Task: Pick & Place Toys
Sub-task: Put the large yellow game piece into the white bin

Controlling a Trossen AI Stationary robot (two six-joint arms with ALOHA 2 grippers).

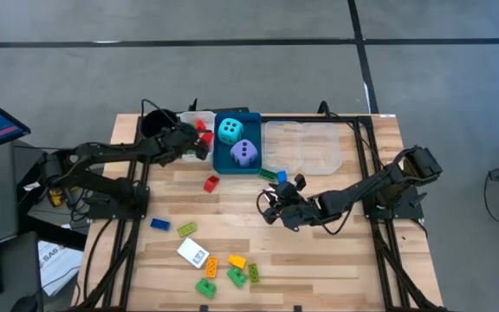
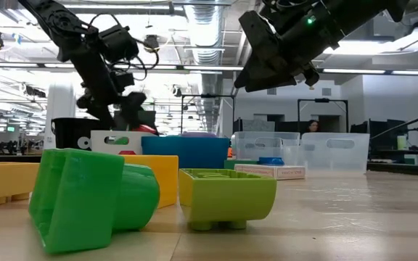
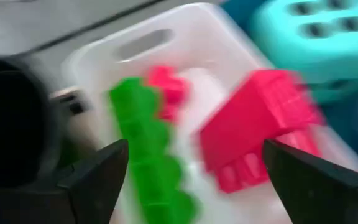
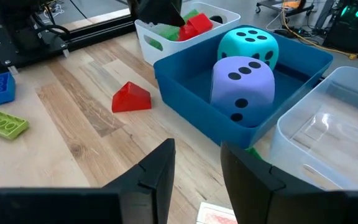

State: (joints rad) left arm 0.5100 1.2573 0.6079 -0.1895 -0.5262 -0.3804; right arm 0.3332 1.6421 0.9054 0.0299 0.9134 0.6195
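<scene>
Red brick (image 3: 260, 127) in white tray (image 3: 185, 31), between left gripper's (image 3: 191, 180) spread, released fingers (image 3: 95, 177).

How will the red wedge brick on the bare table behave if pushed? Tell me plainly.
The red wedge lies flat-bottomed on the wood, so it will probably slide, not roll. It looks like hard, glossy plastic: likely stiff, light and a bit slippery for a tool. Its sloped top may make fingers slip off, so the flat sides seem the safer grip.
</scene>
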